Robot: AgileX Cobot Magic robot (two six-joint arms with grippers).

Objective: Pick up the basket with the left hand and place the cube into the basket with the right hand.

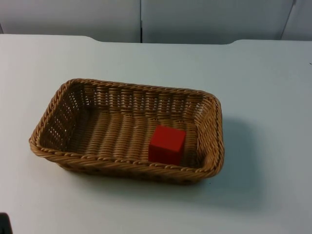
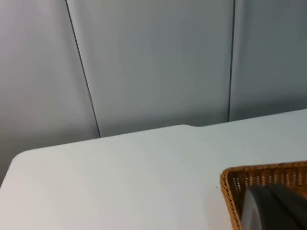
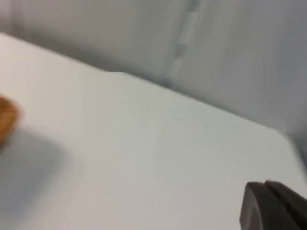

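1. Basket [image 1: 127,130]: rectangular brown wicker, lying on the white table [image 1: 263,87] left of centre in the top view, its long sides running across the frame. A shadow falls on the table to its right. One corner of its woven rim [image 2: 254,175] is seen in the left wrist view, and a blurred brown edge [image 3: 5,120] in the right wrist view.
2. Cube [image 1: 167,145]: red, resting on the basket floor in the lower right part of the basket, close to the near wall and a little apart from the right wall.
3. Left pincer: a black fingertip [image 2: 276,208] stands just in front of the basket corner in the left wrist view. Whether the fingers are apart or together cannot be told.
4. Right pincer: a black fingertip [image 3: 273,206] stands over bare table in the right wrist view, well apart from the basket edge. Apart or together: cannot be told.
5. Grey partition wall [image 1: 204,19]: panelled, with vertical seams, closing the far edge of the table along the top of the top view.
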